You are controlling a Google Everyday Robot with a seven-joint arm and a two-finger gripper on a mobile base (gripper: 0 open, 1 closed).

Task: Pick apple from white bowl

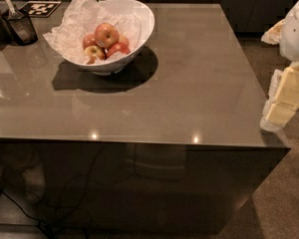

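Note:
The white bowl (pixel 139 31) stands at the back left of the grey table, lined with crumpled white paper. The apple (pixel 106 35), the largest, red-orange with a pale blush, lies on top of the pile. A smaller yellow-green apple (pixel 94 53) lies in front of it and a deep-red apple (pixel 119 49) to its right. My gripper (pixel 284 101) is at the far right edge of the view, off the table's right side, far from the bowl.
The grey table (pixel 189 93) has its front edge low in view and its right edge near my arm. A dark container with a utensil (pixel 20 26) and a black-and-white tag (pixel 40 8) sit at the back left. Carpet floor lies to the right.

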